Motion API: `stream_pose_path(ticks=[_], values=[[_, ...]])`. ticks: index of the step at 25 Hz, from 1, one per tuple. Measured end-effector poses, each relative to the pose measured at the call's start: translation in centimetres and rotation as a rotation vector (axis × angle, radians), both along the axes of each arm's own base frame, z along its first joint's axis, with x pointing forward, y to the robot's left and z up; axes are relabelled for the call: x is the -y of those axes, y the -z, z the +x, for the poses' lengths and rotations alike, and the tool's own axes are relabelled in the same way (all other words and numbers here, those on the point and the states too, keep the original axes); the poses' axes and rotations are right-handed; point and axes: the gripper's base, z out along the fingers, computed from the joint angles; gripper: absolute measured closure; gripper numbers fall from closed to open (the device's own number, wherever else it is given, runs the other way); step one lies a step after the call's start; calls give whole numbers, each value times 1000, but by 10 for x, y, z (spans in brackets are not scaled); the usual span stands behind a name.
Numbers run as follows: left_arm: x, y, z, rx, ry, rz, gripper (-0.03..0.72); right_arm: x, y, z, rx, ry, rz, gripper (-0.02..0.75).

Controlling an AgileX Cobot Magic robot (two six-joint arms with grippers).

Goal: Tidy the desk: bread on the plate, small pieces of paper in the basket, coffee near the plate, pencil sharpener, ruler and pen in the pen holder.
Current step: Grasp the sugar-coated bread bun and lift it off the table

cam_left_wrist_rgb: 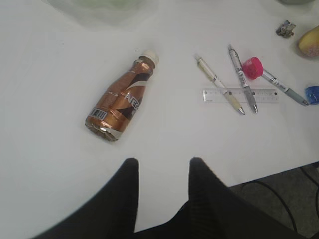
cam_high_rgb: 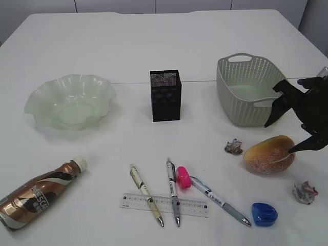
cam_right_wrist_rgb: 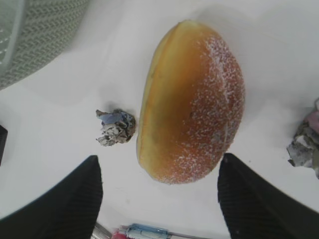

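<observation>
The golden bread (cam_high_rgb: 269,154) (cam_right_wrist_rgb: 192,99) lies on the white desk (cam_high_rgb: 154,46) at the right. My right gripper (cam_high_rgb: 279,137) (cam_right_wrist_rgb: 160,159) hovers over it, open, a finger on either side of its near end and not touching. A paper ball (cam_right_wrist_rgb: 115,127) lies just left of the bread, another (cam_high_rgb: 305,192) to its right. The coffee (cam_left_wrist_rgb: 124,94) lies on its side ahead of my open, empty left gripper (cam_left_wrist_rgb: 163,162). The ruler (cam_high_rgb: 164,204), three pens (cam_high_rgb: 171,192), a pink sharpener (cam_high_rgb: 183,177) and a blue one (cam_high_rgb: 264,214) lie at the front.
The green plate (cam_high_rgb: 69,100) stands at the back left, the black mesh pen holder (cam_high_rgb: 165,95) in the middle, and the grey-green basket (cam_high_rgb: 251,89) just behind the right gripper. The desk's front edge (cam_left_wrist_rgb: 279,169) runs close to the left gripper.
</observation>
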Motion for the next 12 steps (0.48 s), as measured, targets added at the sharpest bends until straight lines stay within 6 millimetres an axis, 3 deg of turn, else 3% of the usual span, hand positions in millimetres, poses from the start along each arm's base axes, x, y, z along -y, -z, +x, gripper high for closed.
stream_pose_path(ticks=[12], values=[[0, 0, 0, -1, -2, -4, 438, 6, -1, 0, -22, -3, -76, 189]])
